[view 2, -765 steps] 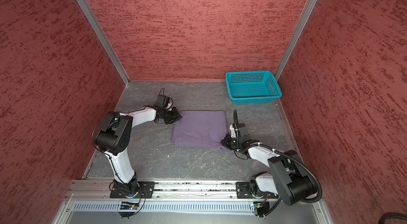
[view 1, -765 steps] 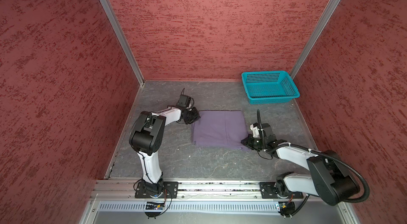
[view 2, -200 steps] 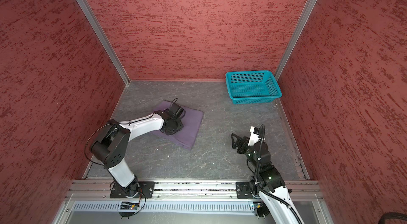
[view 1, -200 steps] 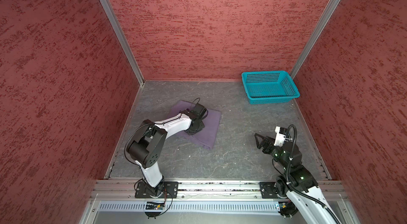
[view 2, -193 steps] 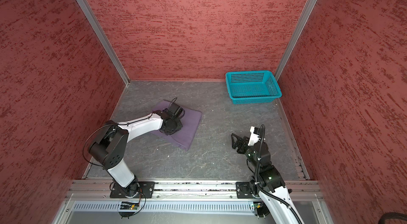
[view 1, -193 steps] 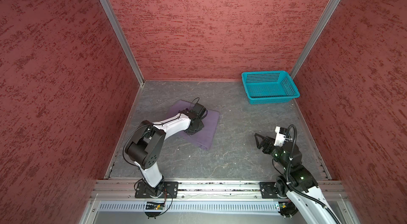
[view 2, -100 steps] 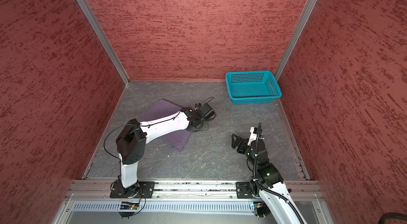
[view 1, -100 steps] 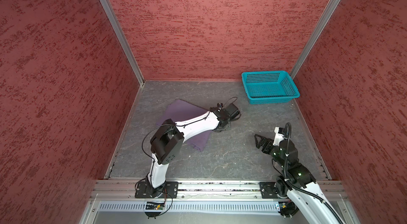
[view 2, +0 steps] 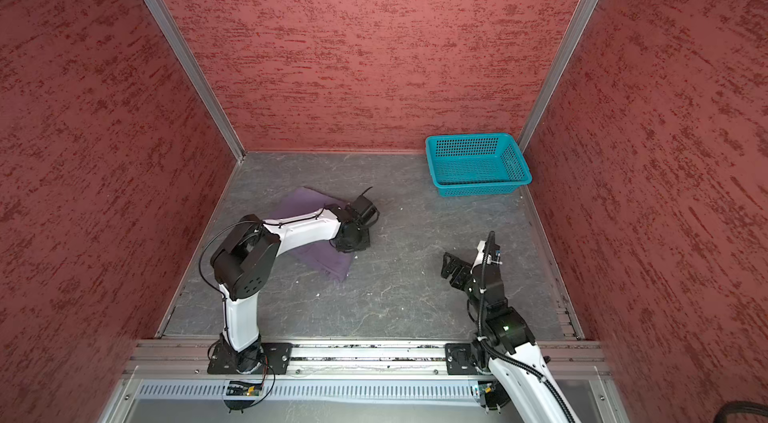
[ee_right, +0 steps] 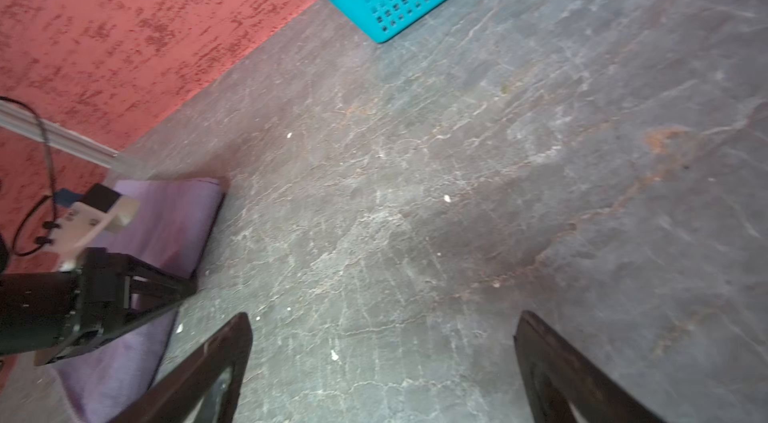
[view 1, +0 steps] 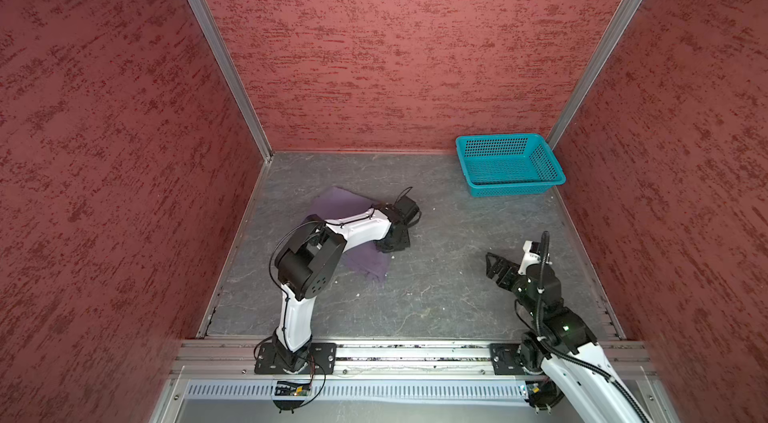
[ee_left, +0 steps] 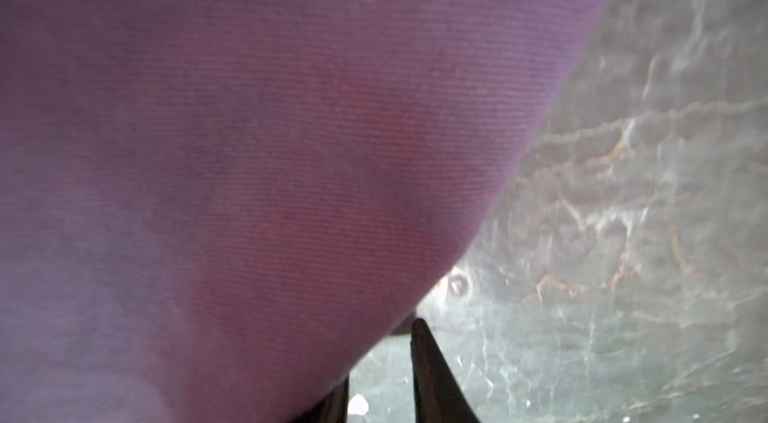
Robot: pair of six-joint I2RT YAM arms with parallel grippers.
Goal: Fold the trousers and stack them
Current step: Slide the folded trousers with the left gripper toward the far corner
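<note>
The left arm (view 1: 357, 229) stretches low and forward, and the right arm (view 1: 557, 329) stands bent near its base. The folded trousers (view 1: 338, 202) lie under the left forearm, their edge at the left gripper (view 1: 392, 243). Whether its narrow jaws pinch cloth, I cannot tell. The right gripper (view 1: 494, 269) is spread wide and empty, well apart from them.

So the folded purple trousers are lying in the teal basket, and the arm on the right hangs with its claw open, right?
No. The trousers lie on the grey table, not in the teal basket, which holds nothing; both top views show this. The right gripper is indeed open.
</note>
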